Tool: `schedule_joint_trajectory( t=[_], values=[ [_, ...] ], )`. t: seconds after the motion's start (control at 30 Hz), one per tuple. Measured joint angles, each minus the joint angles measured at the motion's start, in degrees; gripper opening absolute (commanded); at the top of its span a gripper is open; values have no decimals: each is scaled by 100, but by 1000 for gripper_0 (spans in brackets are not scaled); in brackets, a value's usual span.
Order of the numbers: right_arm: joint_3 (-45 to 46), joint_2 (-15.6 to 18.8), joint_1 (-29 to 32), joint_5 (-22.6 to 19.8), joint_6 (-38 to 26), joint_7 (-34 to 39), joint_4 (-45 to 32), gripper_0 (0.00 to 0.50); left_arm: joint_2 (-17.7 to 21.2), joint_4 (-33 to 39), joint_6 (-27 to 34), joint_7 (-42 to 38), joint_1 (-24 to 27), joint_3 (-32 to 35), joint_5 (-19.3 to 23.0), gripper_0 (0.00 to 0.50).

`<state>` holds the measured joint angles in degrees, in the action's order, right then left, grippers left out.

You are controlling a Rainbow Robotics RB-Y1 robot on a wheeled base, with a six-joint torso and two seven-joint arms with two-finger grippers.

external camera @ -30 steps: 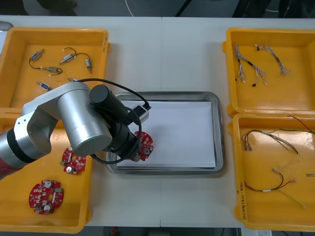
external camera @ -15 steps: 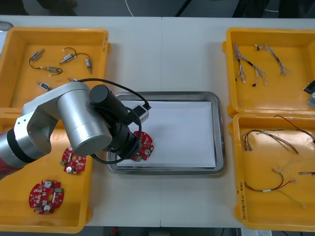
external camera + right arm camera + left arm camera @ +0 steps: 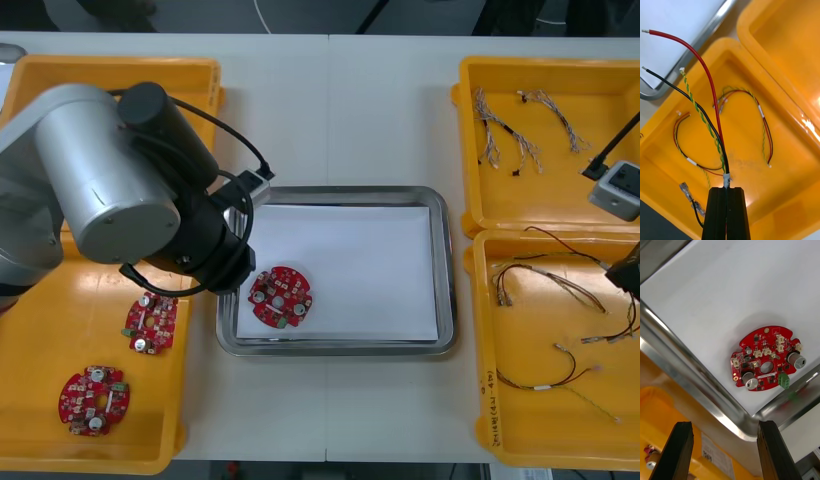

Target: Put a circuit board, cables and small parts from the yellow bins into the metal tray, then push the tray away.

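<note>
My left fingers [image 3: 679, 450] stand apart, round red circuit board [image 3: 765, 362] delivered; right fingers [image 3: 717, 213] pinch a red-black-yellow cable [image 3: 711, 112], metal tray [image 3: 447, 270] next

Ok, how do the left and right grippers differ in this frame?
The left gripper has its jaws open and empty; the right gripper has its jaws shut on a cable bundle. The left gripper hangs over a corner of the metal tray, where a circuit board lies free; the right gripper is above a yellow bin. Both have black jaws.
</note>
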<state>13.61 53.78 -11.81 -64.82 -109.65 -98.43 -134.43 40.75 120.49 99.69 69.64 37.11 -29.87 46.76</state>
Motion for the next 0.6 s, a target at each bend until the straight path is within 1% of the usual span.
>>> schedule_joint_trajectory(
  t=[0.2, 0.27, 0.37, 0.6],
  values=[
    [-652, 1, -785, -23, -11, 1, 0, 0, 0, 138, 770, 0, 88, 782, 264, 500],
    [-933, 2, -1065, -19, -13, 1, 0, 0, 0, 145, 938, 0, 112, 1028, 313, 500],
    [-1393, 4, -1455, 53, -14, 2, -1, 0, 2, 147, 979, 0, 114, 1372, 373, 500],
    [-2435, 4, -2206, 386, -14, 16, -3, 0, 64, 31, 992, -1, 123, 1996, 418, 500]
  ],
)
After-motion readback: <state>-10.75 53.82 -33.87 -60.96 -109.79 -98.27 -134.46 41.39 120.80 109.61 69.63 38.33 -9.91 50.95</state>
